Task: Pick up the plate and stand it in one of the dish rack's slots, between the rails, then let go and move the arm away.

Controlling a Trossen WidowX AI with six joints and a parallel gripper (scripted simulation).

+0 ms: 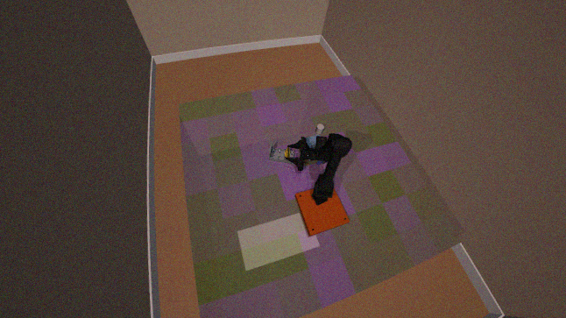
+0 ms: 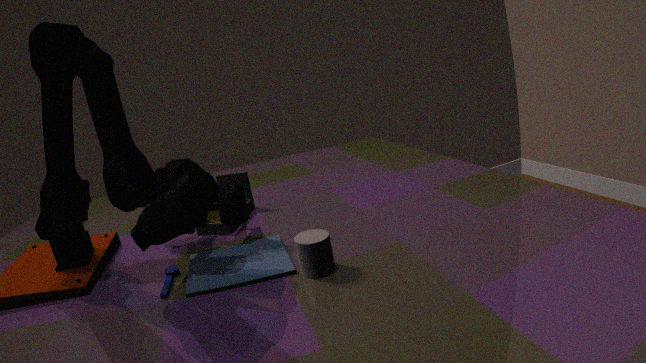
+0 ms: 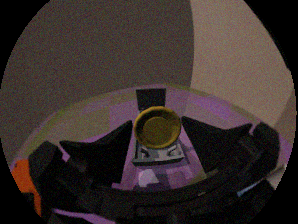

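Note:
The yellow plate [image 1: 287, 152] [image 2: 214, 217] [image 3: 157, 128] stands about upright in the near part of the grey dish rack [image 1: 275, 153] [image 2: 215, 230] [image 3: 158, 161], its face towards the wrist camera. Its lower edge and the slot around it are not clear in the dim views. The rack has a tall dark panel at its far end. My gripper [image 1: 289, 152] [image 3: 157, 121] is open, with one fingertip at each side of the plate and a thin gap beside the rim in the wrist view. In the exterior view the gripper hides most of the plate and part of the rack.
A blue board [image 2: 250, 260] [image 1: 312, 141] lies flat beneath the arm. A white-topped cylinder [image 1: 320, 128] [image 2: 314, 255] stands beside it, and a small blue object [image 2: 169, 281] lies at its other side. The orange base plate [image 1: 322, 215] [image 2: 30, 279] carries the arm.

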